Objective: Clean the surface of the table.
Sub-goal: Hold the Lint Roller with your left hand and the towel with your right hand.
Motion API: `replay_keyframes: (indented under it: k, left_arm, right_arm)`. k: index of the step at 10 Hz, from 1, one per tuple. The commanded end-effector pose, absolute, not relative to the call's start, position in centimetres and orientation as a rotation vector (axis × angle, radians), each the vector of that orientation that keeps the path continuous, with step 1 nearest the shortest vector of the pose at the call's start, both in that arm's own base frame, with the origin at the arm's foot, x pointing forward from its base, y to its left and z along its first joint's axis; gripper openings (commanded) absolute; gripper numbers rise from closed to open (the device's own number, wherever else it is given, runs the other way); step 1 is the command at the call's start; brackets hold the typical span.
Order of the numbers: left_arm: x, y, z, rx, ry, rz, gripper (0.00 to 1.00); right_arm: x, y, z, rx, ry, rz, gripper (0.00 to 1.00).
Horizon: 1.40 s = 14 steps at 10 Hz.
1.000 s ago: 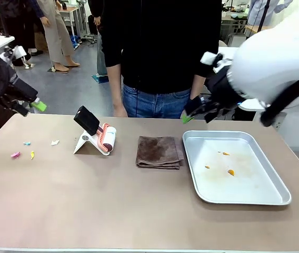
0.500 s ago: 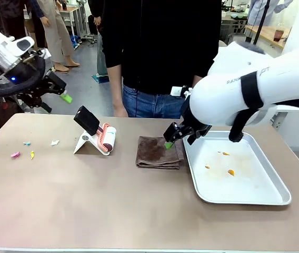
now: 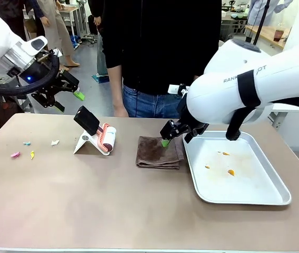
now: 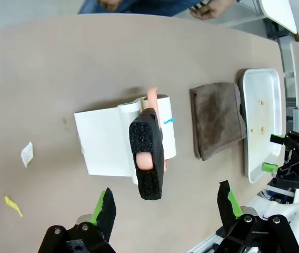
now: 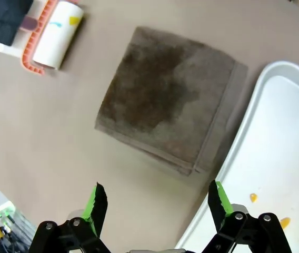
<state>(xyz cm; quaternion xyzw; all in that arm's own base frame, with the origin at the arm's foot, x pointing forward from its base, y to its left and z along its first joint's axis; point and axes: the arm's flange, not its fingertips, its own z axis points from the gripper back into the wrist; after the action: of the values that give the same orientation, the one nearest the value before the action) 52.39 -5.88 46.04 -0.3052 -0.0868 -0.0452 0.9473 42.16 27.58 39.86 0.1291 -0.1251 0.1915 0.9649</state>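
The taupe-brown table [image 3: 112, 211] carries a folded brown cloth [image 3: 159, 152] at its middle. A lint roller [image 3: 106, 138] rests on a white stand to the cloth's left. Small coloured paper scraps [image 3: 23, 150] lie near the left edge. My right gripper [image 3: 177, 138] hangs open just above the cloth's right edge; the right wrist view has the cloth [image 5: 165, 118] straight ahead of the open gripper [image 5: 157, 203]. My left gripper [image 3: 69, 100] is open in the air up and left of the roller, looking down on the roller [image 4: 149, 153] between its fingers [image 4: 106, 208].
A shallow silver tray [image 3: 276, 197] with a few orange crumbs sits right of the cloth, close under my right arm. A person in a dark top stands at the far edge behind the cloth. The near half of the table is bare.
My right arm has swung down and left from above the tray to the cloth's right edge. My left arm has moved right toward the roller. Both grippers stay open.
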Motion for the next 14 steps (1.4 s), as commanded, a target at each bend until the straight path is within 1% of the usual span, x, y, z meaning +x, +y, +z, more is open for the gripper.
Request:
replay_keyframes:
  k: [1, 4, 5, 8, 11, 14]
  left_arm:
    - [52.1, -5.5, 46.2, -0.626, -0.168, -0.105, 1.00]
    - [52.4, -5.7, 46.0, -0.623, -0.173, -0.091, 1.00]
    - [51.7, -6.9, 46.2, -0.614, -0.149, -0.131, 1.00]
    - [51.9, -7.9, 45.7, -0.601, -0.079, -0.089, 1.00]
    - [52.8, -8.4, 44.9, -0.605, -0.068, -0.084, 1.00]
    - [54.6, -8.4, 43.3, -0.617, -0.025, -0.098, 1.00]
  right_arm:
    - [42.1, 28.0, 38.7, 0.259, -0.231, 0.400, 1.00]
    - [42.1, 27.8, 39.0, 0.260, -0.235, 0.392, 1.00]
    - [42.1, 28.5, 39.0, 0.135, -0.245, 0.286, 1.00]
    - [44.1, 30.3, 36.4, 0.145, -0.183, 0.241, 1.00]
    - [45.7, 31.8, 35.7, 0.112, -0.194, 0.135, 1.00]
    - [48.0, 32.9, 34.3, 0.108, -0.175, 0.125, 1.00]
